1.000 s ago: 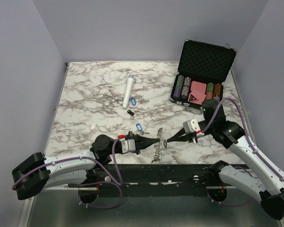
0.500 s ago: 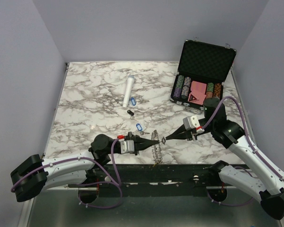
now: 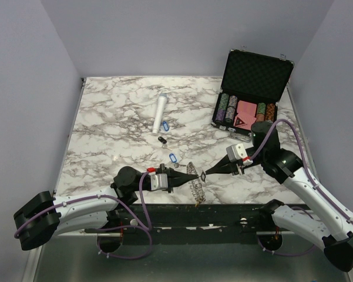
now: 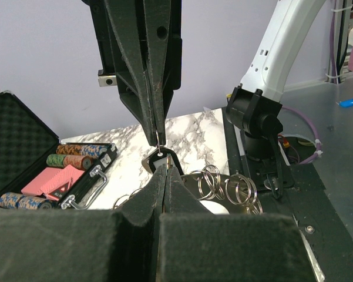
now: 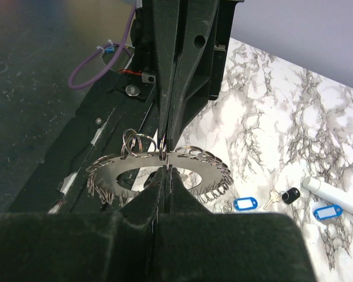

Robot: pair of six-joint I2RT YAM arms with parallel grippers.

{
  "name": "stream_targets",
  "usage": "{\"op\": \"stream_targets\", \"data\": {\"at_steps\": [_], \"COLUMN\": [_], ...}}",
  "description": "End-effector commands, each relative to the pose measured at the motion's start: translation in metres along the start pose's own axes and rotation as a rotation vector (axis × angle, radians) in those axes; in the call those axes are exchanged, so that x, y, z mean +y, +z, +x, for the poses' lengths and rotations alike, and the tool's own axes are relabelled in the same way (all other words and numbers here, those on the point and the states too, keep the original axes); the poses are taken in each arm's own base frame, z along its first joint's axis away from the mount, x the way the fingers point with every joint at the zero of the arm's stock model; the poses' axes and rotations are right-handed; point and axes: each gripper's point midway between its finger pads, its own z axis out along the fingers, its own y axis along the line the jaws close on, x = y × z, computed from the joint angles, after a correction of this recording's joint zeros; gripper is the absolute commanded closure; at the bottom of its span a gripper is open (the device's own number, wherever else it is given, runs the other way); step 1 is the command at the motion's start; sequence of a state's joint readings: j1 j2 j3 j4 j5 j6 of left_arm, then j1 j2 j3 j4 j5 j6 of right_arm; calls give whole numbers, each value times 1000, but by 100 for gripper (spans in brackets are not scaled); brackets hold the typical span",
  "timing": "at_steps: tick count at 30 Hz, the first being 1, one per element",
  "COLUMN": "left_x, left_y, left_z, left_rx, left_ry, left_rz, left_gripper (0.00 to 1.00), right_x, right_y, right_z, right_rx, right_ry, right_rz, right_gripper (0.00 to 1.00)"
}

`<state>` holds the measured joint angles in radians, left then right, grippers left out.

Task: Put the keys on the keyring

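At keyring [image 3: 195,187] | left end effector pinched shut on its rim, right end effector on a small ring with a black tag | step: attaching black tag to keyring | keys [image 3: 174,158] beyond, seemingly unthreaded | next: finish attaching the held tag

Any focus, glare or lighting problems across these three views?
Top external: even light, sharp, but the keyring is small and nearly edge-on. Left wrist: own jaws blur into a dark foreground mass; poker chip case reads clear. Right wrist: bright sheen on the keyring, floor side dark.

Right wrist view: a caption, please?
Shut left gripper and right gripper meet at the toothed keyring; tagged keys lie on the marble table behind.
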<state>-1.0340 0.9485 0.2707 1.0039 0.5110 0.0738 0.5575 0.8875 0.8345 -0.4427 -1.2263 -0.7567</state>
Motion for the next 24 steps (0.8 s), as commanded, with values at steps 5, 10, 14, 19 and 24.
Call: {"op": "stream_targets", "data": {"at_steps": [5, 10, 14, 19, 24], "left_x": [0, 0, 1, 1, 1], "left_y": [1, 1, 0, 0, -1], "left_z": [-16, -17, -16, -16, -17], "left_rx": [-59, -56, -55, -55, -53], "left_ry": [30, 32, 34, 35, 39], "left_rz": [12, 12, 9, 11, 8], "left_gripper": [100, 100, 100, 100, 100], "right_x": [9, 10, 10, 10, 11], "right_y": [2, 2, 2, 1, 1], "right_z": [-1, 0, 0, -1, -1], "right_rx": [-11, -11, -9, -6, -5], "right_ry": [8, 5, 2, 0, 0], "right_rz": [-39, -39, -37, -38, -39], "right_gripper": [100, 100, 100, 100, 100]}}
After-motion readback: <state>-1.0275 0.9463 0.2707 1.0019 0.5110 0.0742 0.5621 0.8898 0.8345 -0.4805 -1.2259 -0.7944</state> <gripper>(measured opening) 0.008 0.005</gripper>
